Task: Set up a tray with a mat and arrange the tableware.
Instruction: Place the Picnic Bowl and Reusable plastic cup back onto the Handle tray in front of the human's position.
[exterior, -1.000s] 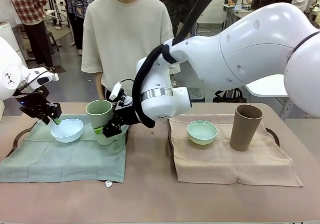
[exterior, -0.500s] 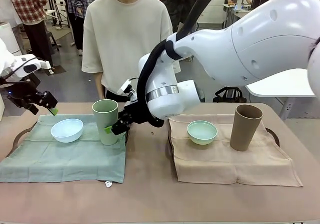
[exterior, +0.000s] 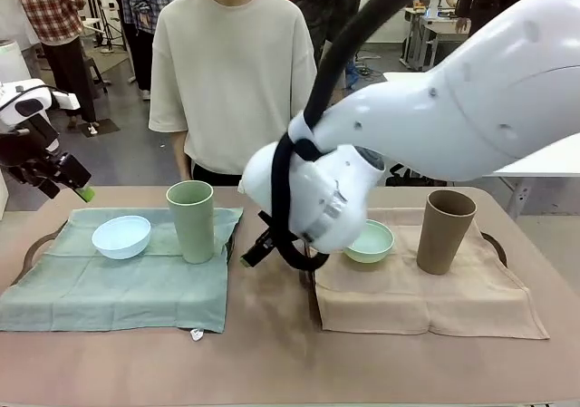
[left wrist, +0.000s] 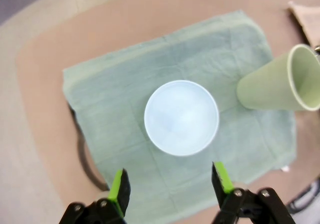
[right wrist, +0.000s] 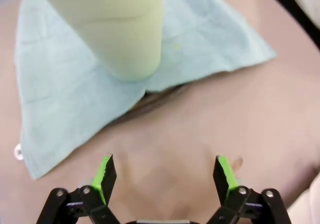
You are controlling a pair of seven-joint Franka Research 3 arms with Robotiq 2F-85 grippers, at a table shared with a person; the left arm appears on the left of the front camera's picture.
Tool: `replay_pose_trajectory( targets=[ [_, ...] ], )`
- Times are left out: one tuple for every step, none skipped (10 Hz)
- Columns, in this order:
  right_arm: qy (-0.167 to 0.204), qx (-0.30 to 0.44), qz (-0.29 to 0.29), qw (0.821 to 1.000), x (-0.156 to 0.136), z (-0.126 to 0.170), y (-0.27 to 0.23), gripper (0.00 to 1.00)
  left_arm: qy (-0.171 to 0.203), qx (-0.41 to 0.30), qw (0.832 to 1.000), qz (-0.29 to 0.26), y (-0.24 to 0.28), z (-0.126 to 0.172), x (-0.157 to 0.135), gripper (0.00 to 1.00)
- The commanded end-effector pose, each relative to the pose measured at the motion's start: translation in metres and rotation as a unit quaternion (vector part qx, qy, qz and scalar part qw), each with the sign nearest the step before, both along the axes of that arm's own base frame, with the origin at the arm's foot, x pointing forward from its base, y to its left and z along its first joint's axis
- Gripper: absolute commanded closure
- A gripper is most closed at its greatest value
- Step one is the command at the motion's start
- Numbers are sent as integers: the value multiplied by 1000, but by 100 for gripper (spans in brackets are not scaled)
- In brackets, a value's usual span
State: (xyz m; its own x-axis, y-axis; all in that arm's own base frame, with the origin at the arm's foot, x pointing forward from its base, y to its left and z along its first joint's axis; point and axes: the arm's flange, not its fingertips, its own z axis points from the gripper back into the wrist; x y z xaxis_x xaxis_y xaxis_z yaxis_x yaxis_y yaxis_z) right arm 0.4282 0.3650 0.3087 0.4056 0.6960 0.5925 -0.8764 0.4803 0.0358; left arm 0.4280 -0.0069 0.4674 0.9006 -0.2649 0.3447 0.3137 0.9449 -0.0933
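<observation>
Two sets laid out on the table (exterior: 272,353): green mat (exterior: 118,285) carrying pale blue bowl (exterior: 121,236) and pale green cup (exterior: 192,220); tan mat (exterior: 426,294) carrying mint green bowl (exterior: 373,240) and brown-tan cup (exterior: 444,230). Both cups standing upright, long axes vertical, rims up; both bowls sitting mouth up. Left gripper (exterior: 71,188) hanging above the far left edge of the green mat, clear of everything; in its wrist view fingers spread wide and empty (left wrist: 170,184), looking straight down on the pale blue bowl (left wrist: 181,117) lying just ahead of and between the pads, pale green cup (left wrist: 280,84) off to one side. Right gripper (exterior: 256,249) sitting low over bare tabletop between the two mats, just beside the pale green cup but apart from it; in its wrist view fingers likewise parted and holding nothing (right wrist: 165,176), cup base (right wrist: 125,44) standing ahead on the mat corner. Judging nearness: left gripper nearer the blue bowl, right gripper nearer the green cup. Trays themselves mostly covered by the mats, dark handle loops peeking out at the outer edges (exterior: 30,248). Mint green bowl partly masked by the right arm's wrist in the front view. Small white tag (exterior: 196,334) lying at the green mat's near corner, nature unclear. Person (exterior: 231,62) standing at the far side, hands hidden behind the cup and arm
</observation>
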Motion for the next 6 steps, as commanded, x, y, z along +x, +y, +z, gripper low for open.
replay_pose_trajectory(
  targets=[
    [26,-25,-32,999,-12,144,26,0,9,48,999,-9,-17,26,-6,14],
    [33,-25,-53,998,-26,176,21,0,8,65,998,-13,-26,33,-4,14],
    [57,-29,-81,995,-38,203,14,0,12,87,996,-23,-36,39,-4,14],
    [85,-52,-107,989,-48,224,6,0,20,118,992,-30,-44,45,-3,14],
    [121,-85,-146,978,-59,244,-8,0,36,137,989,-31,-56,52,-3,14],
    [140,-109,-183,967,-68,259,-21,0,46,137,989,-41,-66,63,-1,14]
  ],
)
